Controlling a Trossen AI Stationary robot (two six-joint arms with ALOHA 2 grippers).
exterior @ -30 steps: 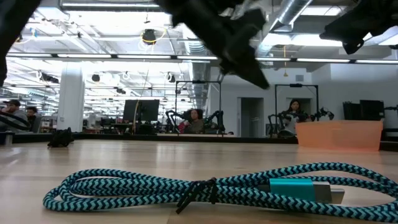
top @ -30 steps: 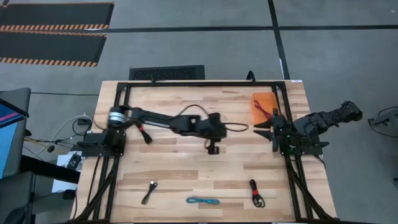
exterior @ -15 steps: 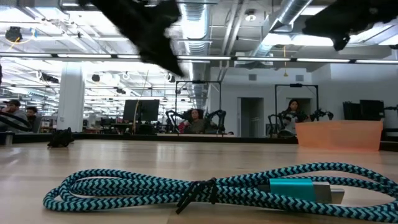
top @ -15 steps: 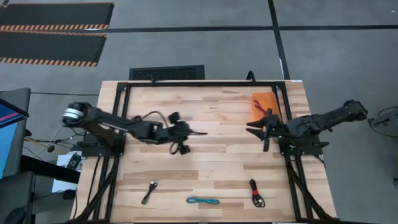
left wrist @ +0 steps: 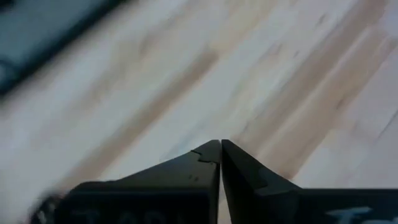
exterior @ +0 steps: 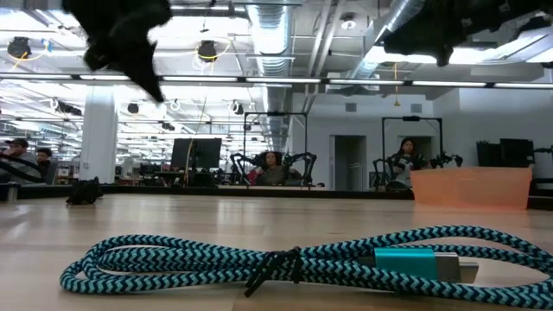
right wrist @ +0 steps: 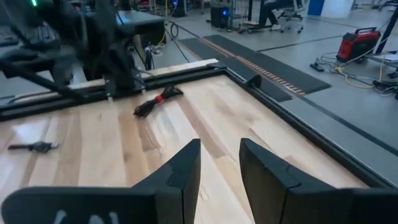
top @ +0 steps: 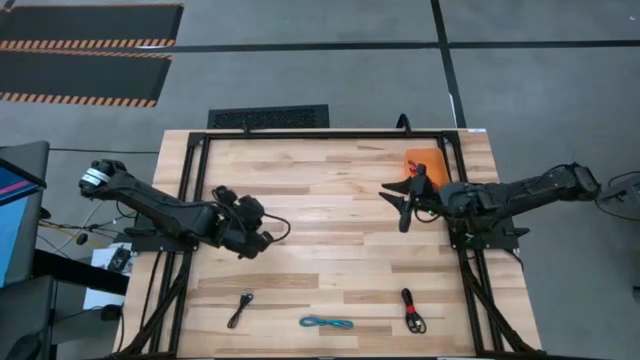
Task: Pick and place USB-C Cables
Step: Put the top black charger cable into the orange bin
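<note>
Cables lie in a row along the near edge of the surface [top: 330,270]: the black-grey cable [top: 240,308] at the left, the teal cable [top: 327,323] in the middle, and the black-and-red cable [top: 412,311] at the right. All three rest untouched, well apart from both arms. In the low view the teal cable [exterior: 276,259] fills the foreground, loosely bundled and tied at its middle.

Farther back, the left hand [top: 262,240] hangs over the left part of the surface with nothing in it; the left wrist view shows its fingers [left wrist: 186,163] pressed together. The right hand [top: 404,192] hovers right of centre, its fingers [right wrist: 180,168] spread a little and empty.

At the far right corner sits the orange tray [top: 418,158], and something thin and dark red lies in it, probably the magenta-red cable [top: 413,168]; it is too small to be sure. If so, one cable is placed and four remain to be picked up, counting another by the left arm's base.
</note>
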